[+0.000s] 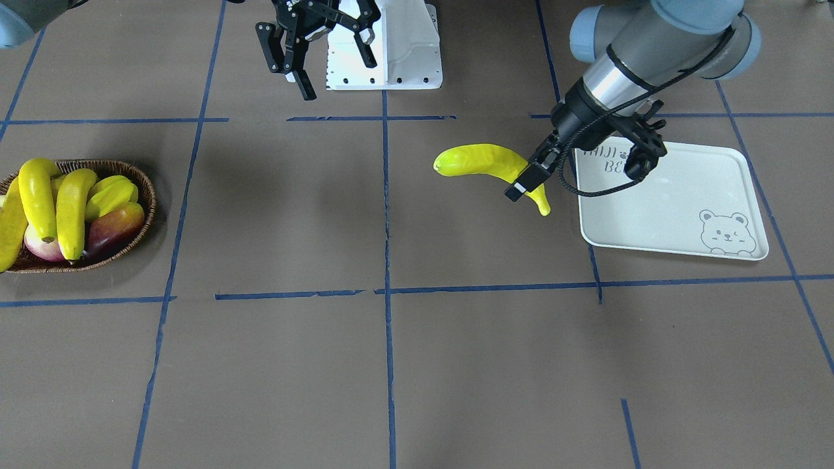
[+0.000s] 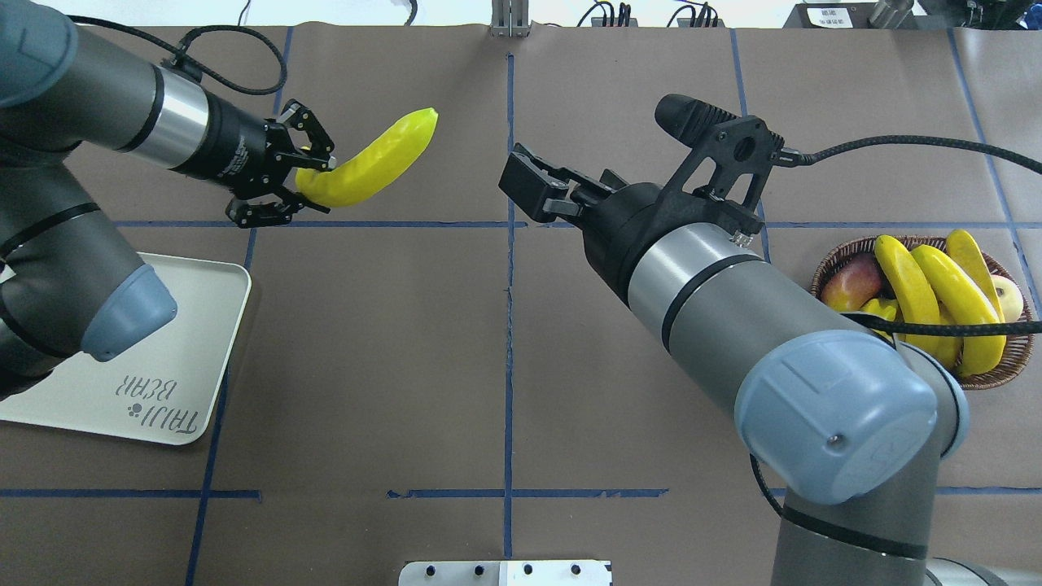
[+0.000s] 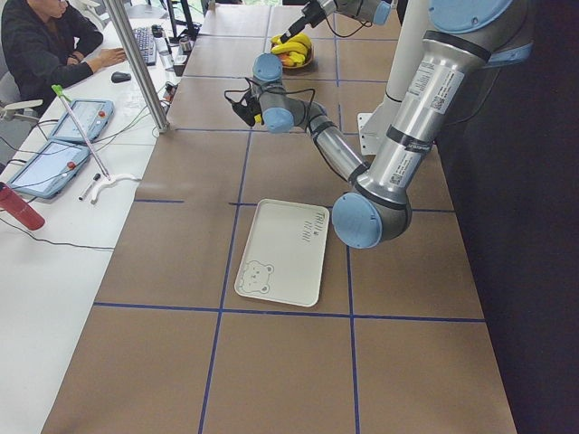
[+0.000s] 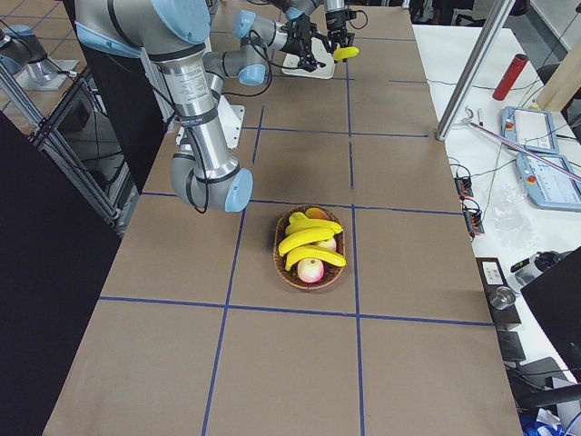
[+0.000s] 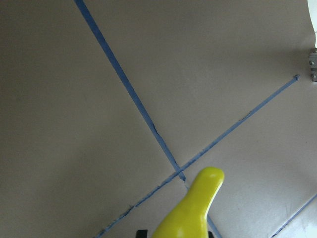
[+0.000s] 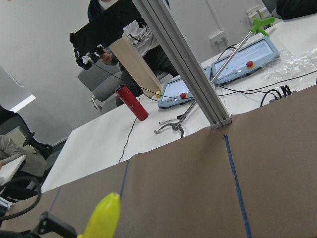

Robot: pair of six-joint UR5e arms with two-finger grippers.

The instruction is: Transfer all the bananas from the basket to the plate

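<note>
My left gripper (image 1: 529, 184) (image 2: 303, 177) is shut on one end of a yellow banana (image 1: 479, 163) (image 2: 370, 160), held in the air over the table beside the plate. Its free tip shows in the left wrist view (image 5: 195, 208). The plate (image 1: 677, 195) (image 2: 187, 342) is a pale rectangular tray with a bear drawing and nothing on it. Three bananas (image 1: 39, 195) (image 2: 948, 297) lie in the brown wicker basket (image 1: 144, 189) (image 2: 829, 262) at the far end of the table. My right gripper (image 1: 337, 77) (image 2: 525, 177) hangs open near the middle, holding nothing.
A red-yellow mango (image 1: 114, 228), a pale apple (image 1: 39, 249) and a yellow-green starfruit (image 1: 111, 195) share the basket. A white mounting plate (image 1: 407, 52) sits at the robot's base. Blue tape lines cross the brown table. A person sits at a side desk (image 3: 45, 41).
</note>
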